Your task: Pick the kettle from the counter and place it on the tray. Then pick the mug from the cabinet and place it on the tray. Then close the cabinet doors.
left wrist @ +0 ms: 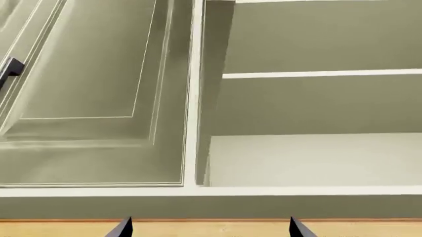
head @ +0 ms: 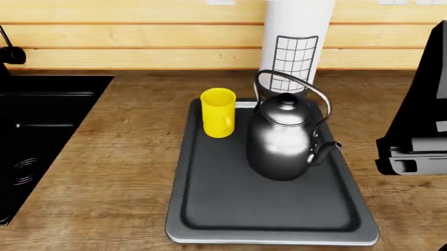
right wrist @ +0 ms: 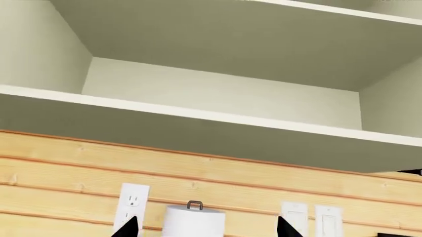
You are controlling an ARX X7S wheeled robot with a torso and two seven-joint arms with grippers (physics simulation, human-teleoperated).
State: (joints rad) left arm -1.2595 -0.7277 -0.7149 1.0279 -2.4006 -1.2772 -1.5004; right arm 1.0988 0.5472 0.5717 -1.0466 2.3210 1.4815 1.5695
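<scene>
Head view, kettle: the shiny silver metal kettle (head: 283, 138) with its thin arched wire handle and dark lid knob stands upright on the tray, toward the tray's right side, stubby spout pointing to the worktop's right edge.
Mug: the small bright yellow cylindrical mug (head: 218, 113) stands upright at the tray's far left corner, just beside the kettle and, it seems, apart from it.
Tray: the large flat rectangular baking tray (head: 209, 209), matte dark grey inside with a polished silver raised rim and rounded corners, lies mid-worktop, its near rim close to the front edge.
Counter: brown wood-grain countertop (head: 104, 172), with a pale plank wall behind it.
Progress: both placements look done; only the closing is left.
Cabinet: the cream-white cabinet (right wrist: 218, 98) shows bare smooth shelves.
Doors: a cream-white recessed-panel door (left wrist: 92, 89) with a slim black bar handle stands swung open.
Left gripper (left wrist: 209, 228): fingertips apart, holding nothing.
Right gripper (right wrist: 207, 228): fingertips apart, empty.
Backdrop: a white roll in a wire-grid holder (head: 297, 44) stands at the worktop's back edge.
</scene>
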